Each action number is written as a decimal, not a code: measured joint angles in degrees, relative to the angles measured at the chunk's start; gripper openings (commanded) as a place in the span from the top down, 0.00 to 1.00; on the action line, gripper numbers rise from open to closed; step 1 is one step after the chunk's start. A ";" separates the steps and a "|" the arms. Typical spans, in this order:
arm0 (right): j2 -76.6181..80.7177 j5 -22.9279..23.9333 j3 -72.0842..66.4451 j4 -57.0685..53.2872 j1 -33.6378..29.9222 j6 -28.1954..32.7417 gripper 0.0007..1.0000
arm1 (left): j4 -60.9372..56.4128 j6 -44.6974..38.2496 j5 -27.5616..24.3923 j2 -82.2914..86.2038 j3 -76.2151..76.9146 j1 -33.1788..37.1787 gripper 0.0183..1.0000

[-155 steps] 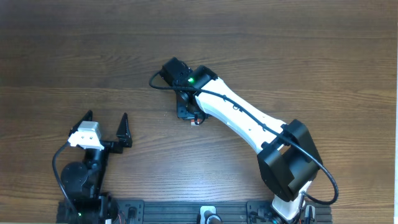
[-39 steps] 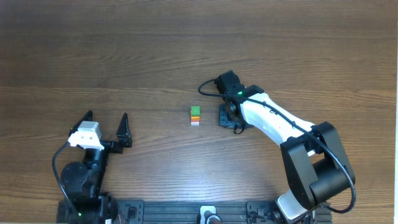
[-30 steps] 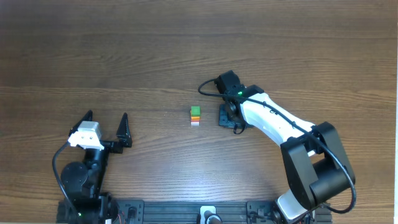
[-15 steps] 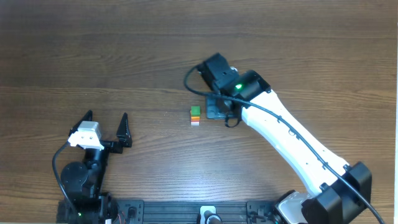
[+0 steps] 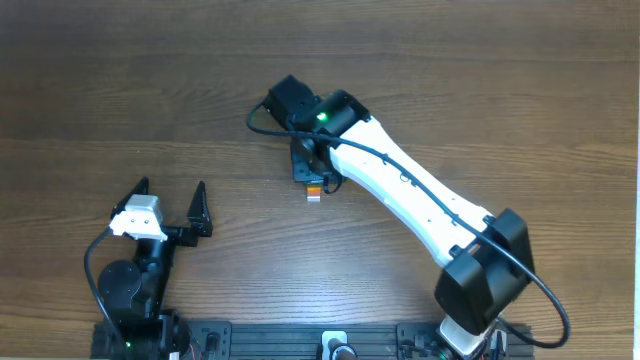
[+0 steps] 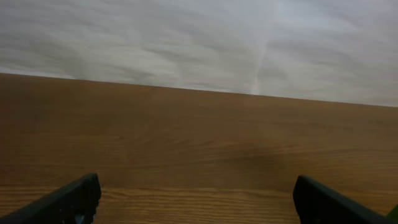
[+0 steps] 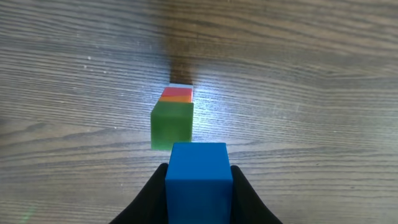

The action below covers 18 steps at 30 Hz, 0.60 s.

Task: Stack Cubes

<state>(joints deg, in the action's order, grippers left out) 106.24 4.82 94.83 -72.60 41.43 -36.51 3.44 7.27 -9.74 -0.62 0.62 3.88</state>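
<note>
My right gripper (image 7: 198, 186) is clamped on the blue cube (image 7: 198, 171). In the top view the green-topped stack (image 7: 172, 124) shows near it, about 6 o'clock, not yet underneath.

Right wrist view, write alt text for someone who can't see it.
A blue cube is gripped between the jaws over a wooden table. Just past it stands a small stack of cubes with a green cube on top.
</note>
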 measured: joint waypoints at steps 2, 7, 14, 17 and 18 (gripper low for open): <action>0.13 -0.22 0.02 0.04 0.04 -0.44 0.83 | 0.02 0.00 0.00 0.00 -0.02 0.00 0.00; 0.13 -0.42 0.61 0.39 0.35 -1.09 0.83 | 0.00 0.00 0.00 -0.02 -0.02 0.00 0.00; 1.18 -0.57 0.63 0.63 0.42 -1.42 0.83 | 0.00 0.00 0.00 0.00 -0.02 0.00 0.00; 2.14 -1.07 0.63 1.18 0.42 -1.49 0.84 | 0.02 0.00 0.00 0.00 -0.02 0.00 0.00; 2.34 -1.29 0.63 1.38 0.42 -1.44 0.83 | 0.00 0.00 0.00 -0.02 -0.02 0.00 0.00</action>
<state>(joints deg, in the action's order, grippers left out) 108.57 3.53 95.46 -71.22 41.85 -37.95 3.44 7.27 -9.74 -0.64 0.60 3.88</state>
